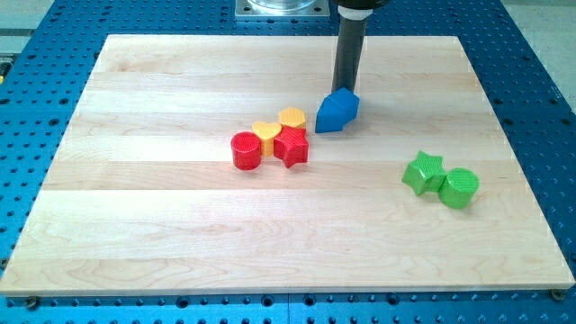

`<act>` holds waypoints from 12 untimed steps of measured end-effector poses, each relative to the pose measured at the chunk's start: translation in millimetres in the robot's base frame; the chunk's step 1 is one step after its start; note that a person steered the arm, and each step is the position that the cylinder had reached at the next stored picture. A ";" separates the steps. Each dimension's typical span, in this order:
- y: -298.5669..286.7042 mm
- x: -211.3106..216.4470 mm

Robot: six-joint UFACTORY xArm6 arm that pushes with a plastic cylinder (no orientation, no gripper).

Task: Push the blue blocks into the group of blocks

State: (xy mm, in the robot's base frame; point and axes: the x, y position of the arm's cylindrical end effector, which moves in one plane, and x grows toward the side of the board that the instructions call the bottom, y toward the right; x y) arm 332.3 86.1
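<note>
Touching the blue block's [337,112] top edge, my tip [345,89], a plain rod tool without jaws, stands right of red cylinder [246,150], red star [292,147], yellow pieces [279,125]

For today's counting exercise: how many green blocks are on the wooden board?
2: a green star block at the view's right, and a green cylinder block touching it on its right. None seems hidden.

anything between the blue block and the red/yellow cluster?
Nothing visible. My tip sits at the top edge of the blue block; only bare board separates it from the yellow piece, nearest of the group. The green blocks lie far to the view's right.
</note>
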 end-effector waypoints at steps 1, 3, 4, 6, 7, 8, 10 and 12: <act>-4.1 1.0; -5.1 37.5; 20.3 66.5; 78.6 81.1; 82.9 73.5; 65.2 71.2; 32.3 100.2; 26.8 78.3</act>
State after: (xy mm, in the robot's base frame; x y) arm 410.6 112.9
